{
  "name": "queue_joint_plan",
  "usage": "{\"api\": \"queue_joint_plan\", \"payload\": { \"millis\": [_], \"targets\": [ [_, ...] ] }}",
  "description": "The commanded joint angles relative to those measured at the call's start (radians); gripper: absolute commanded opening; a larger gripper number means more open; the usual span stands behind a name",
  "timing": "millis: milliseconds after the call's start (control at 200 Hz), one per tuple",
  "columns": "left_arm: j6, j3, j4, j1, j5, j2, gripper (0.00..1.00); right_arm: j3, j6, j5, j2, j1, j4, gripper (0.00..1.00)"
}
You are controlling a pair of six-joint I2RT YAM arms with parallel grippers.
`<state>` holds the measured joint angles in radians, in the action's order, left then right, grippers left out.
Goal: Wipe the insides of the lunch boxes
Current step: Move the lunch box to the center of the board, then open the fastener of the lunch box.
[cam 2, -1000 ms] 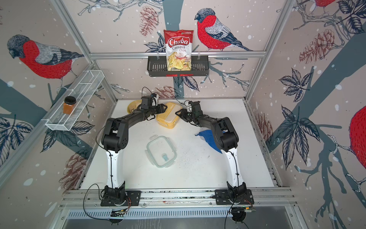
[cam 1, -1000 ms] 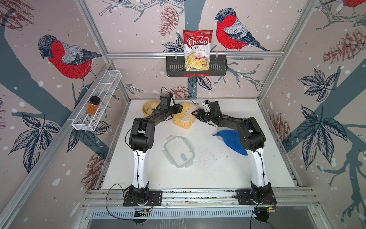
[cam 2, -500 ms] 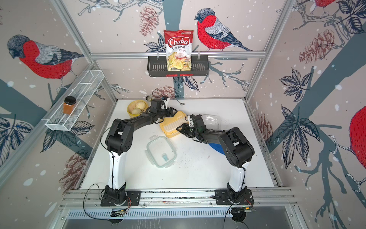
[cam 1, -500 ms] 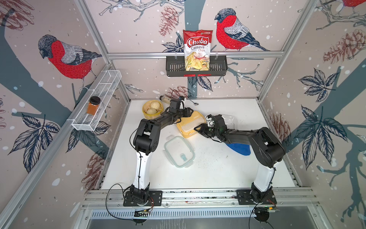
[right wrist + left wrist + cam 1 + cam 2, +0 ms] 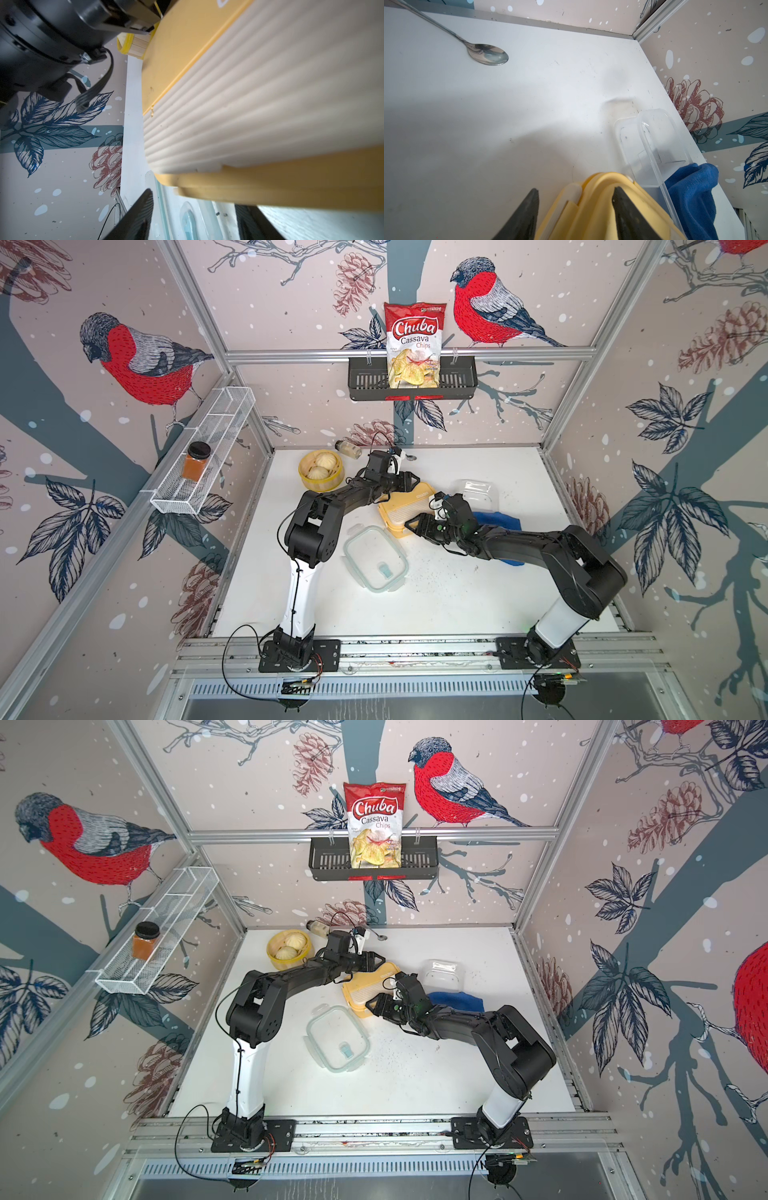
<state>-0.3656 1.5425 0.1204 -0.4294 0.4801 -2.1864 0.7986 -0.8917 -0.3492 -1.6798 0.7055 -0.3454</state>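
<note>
The yellow box (image 5: 409, 506) has come from the back of the table (image 5: 457, 593) to mid-frame in both top views, beside the clear lid (image 5: 376, 558). Its own lid is still on, so wiping cannot start. Its long axis runs diagonally, lower left to upper right, lid up. The left gripper (image 5: 411, 483) straddles its upper-right end; whether it clamps, I cannot tell. The right gripper (image 5: 413, 526) has spread its jaws at the lower end, holding nothing.
</note>
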Motion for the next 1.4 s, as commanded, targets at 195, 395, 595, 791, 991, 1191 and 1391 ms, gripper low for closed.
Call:
{"api": "queue_joint_plan", "payload": {
  "millis": [195, 395, 595, 791, 991, 1191, 1391],
  "targets": [
    [0.019, 0.015, -0.159, 0.020, -0.070, 0.124, 0.65, -0.017, 0.086, 0.139, 0.184, 0.018, 0.165, 0.74],
    [-0.073, -0.084, -0.124, 0.067, -0.078, 0.323, 0.68, 0.012, 0.184, 0.275, 0.331, 0.004, 0.294, 0.75],
    [-0.283, -0.531, 0.108, 0.129, 0.029, 0.594, 0.71, 0.150, 0.396, 0.334, 0.260, -0.093, 0.269, 0.79],
    [-0.437, -0.810, 0.357, 0.130, 0.066, 0.665, 0.71, 0.272, 0.499, 0.223, 0.024, -0.197, 0.231, 0.80],
    [-0.543, -0.922, 0.551, 0.131, 0.104, 0.597, 0.70, 0.267, 0.488, 0.161, -0.072, -0.189, 0.135, 0.81],
    [-0.623, -0.984, 0.714, 0.132, 0.130, 0.524, 0.70, 0.232, 0.479, 0.168, -0.104, -0.169, 0.115, 0.81],
    [-0.733, -1.006, 0.966, 0.120, 0.156, 0.407, 0.68, 0.247, 0.512, 0.226, -0.129, -0.130, 0.142, 0.82]
  ]
}}
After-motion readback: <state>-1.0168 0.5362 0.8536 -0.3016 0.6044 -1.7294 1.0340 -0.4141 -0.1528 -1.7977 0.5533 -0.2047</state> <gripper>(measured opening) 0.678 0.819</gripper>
